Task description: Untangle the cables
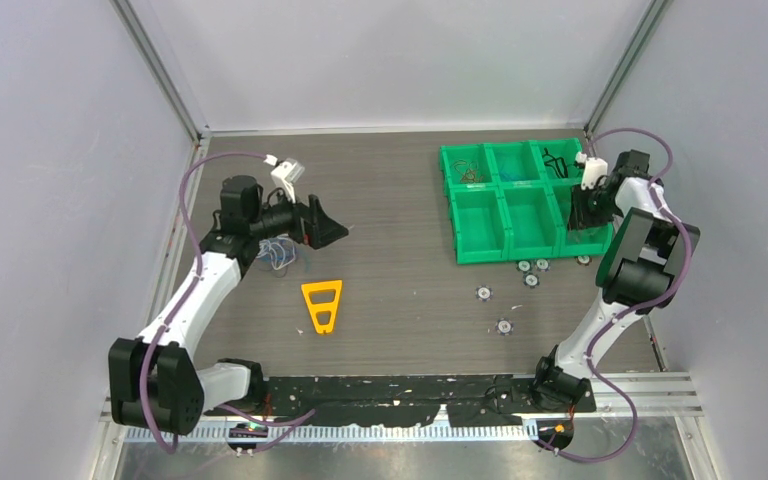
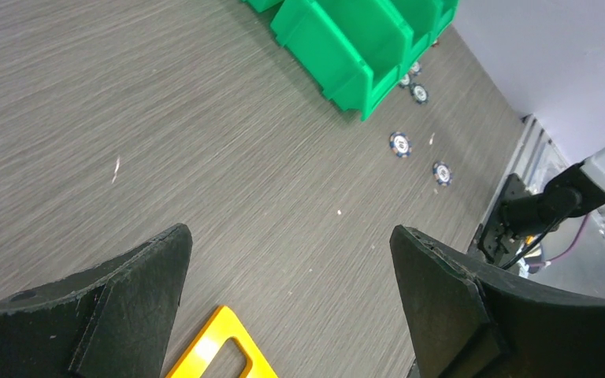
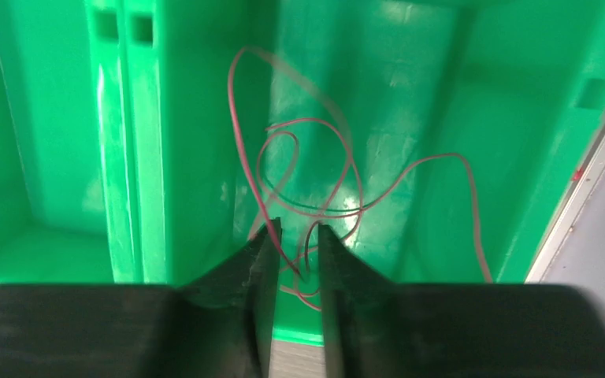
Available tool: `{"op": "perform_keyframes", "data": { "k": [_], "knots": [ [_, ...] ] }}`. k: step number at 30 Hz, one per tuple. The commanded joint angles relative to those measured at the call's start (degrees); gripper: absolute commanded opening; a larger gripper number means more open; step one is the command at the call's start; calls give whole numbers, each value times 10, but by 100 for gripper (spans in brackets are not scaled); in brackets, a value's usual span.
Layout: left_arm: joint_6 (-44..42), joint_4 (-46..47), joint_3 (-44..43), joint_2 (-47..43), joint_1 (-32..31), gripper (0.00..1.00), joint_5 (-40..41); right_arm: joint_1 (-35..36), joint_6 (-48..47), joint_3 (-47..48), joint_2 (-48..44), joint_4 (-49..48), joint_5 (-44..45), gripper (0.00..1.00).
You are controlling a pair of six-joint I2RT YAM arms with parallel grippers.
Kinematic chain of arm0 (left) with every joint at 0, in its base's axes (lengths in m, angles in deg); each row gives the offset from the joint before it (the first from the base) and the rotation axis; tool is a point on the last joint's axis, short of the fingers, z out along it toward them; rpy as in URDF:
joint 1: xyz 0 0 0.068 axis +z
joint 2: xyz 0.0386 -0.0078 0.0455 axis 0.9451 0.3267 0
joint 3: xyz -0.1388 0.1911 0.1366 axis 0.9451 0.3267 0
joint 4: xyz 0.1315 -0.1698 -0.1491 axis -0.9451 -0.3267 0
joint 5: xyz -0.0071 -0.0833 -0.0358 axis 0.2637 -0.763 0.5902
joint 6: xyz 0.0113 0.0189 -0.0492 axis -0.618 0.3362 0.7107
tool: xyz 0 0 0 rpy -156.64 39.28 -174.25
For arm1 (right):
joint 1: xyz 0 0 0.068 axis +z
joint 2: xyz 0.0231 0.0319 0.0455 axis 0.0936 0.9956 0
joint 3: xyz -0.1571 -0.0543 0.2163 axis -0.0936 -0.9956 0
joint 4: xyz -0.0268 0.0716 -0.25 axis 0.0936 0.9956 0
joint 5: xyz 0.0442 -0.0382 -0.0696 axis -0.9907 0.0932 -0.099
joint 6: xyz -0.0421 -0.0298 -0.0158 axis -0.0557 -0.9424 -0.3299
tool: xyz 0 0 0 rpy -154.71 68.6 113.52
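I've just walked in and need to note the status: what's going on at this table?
The right gripper is down in the near-right compartment of the green bin, its jaws a little apart around a strand of a red wire that lies looped on the bin floor. The left gripper hovers wide open and empty above the table. The tangle of cables lies beneath that arm's wrist.

Six small round discs (image 1: pixel 504 326) lie on the surface (image 1: pixel 400 220) beside one green bin block (image 1: pixel 490 252) of six compartments. There is one yellow triangle frame (image 1: pixel 322 305), one loose tangle of cables (image 1: pixel 278 252), and two robot arms (image 1: pixel 195 295).
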Motion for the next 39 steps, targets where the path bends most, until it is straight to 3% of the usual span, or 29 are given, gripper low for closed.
{"op": "perform_keyframes", "data": {
  "k": [1, 5, 9, 13, 17, 22, 27, 31, 32, 37, 39],
  "knots": [
    [-54, -97, -41, -25, 16, 100, 47, -1, -9, 45, -21, 35, -11, 38],
    [-114, -217, -89, -22, 60, 100, 64, -1, 3, 74, -59, 53, -25, 67],
    [-200, -337, -125, -18, 134, 100, 64, -1, -4, 119, -90, 92, -32, 84],
    [-292, -442, -141, -12, 189, 100, 133, 0, -15, 160, -110, 136, -49, 96],
    [-319, -496, -130, 10, 231, 100, 209, 15, -2, 194, -121, 174, -87, 99],
    [-236, -440, -88, 44, 290, 96, 231, 89, 68, 186, -150, 164, -138, 100],
    [-121, -326, -67, 124, 290, 83, 197, 218, 130, 142, -175, 108, -165, 99],
    [-43, -237, -76, 217, 273, 76, 163, 282, 174, 101, -183, 51, -174, 100],
    [-28, -213, -77, 231, 261, 72, 151, 298, 188, 94, -184, 43, -177, 99],
    [-17, -125, -88, 265, 159, 13, 98, 341, 217, 67, -178, 2, -196, 94],
    [-21, -123, -96, 266, 123, 0, 58, 357, 232, 56, -178, -22, -203, 92]
  ]
}}
